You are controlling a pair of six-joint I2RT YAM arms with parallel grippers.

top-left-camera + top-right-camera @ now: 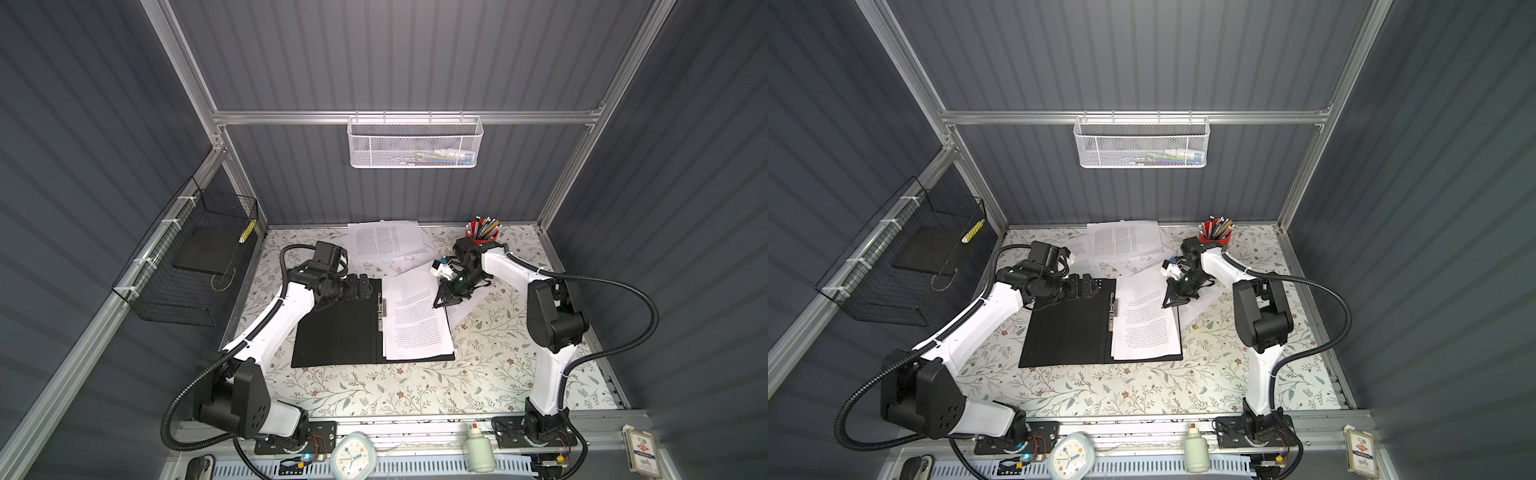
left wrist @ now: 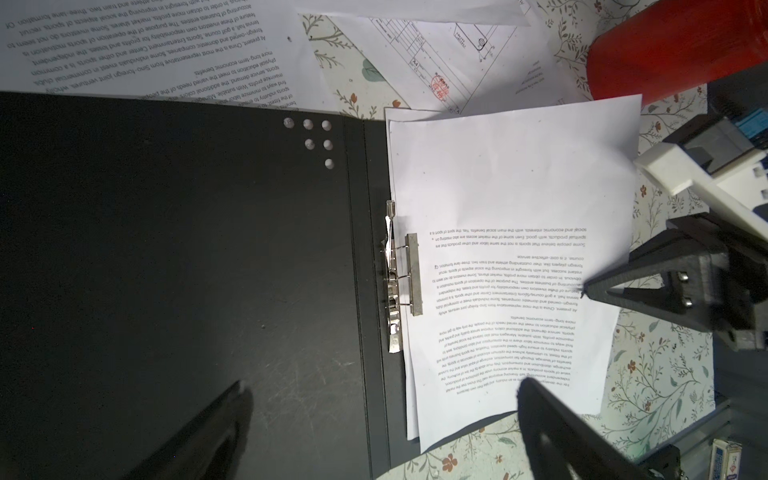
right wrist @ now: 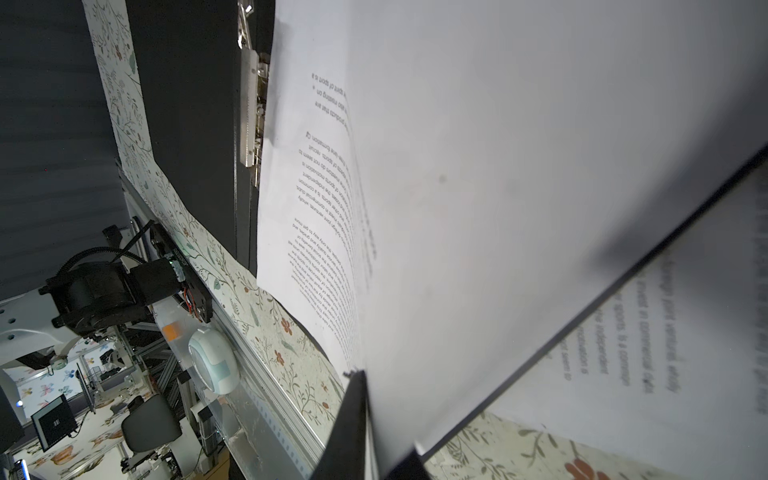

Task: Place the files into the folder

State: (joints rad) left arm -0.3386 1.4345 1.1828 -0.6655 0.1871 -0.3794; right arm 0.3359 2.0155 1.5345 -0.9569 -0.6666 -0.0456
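Folder (image 1: pixel 336 332) — open flat in the middle of the tabletop (image 1: pixel 374 395), files (image 1: pixel 415 328) on its right half.

Its thin rectangular covers lie matt black side up on the floral surface, with the long axis and spine running from the near edge toward the far edge. A shiny metal clip (image 1: pixel 381 309) sits by the spine. Smooth white printed sheets cover the right half, slightly skewed. The right gripper (image 1: pixel 437 304) has its jaws closed on the right edge of the top sheet (image 2: pixel 519 187). The left gripper (image 1: pixel 368 287) hovers over the left cover's far end, jaws wide apart and holding nothing. Beyond, loose sheets (image 1: pixel 382 241) — one a line drawing — fan out at the far edge, and a red pen cup (image 1: pixel 482 236) stands toward the far right corner.
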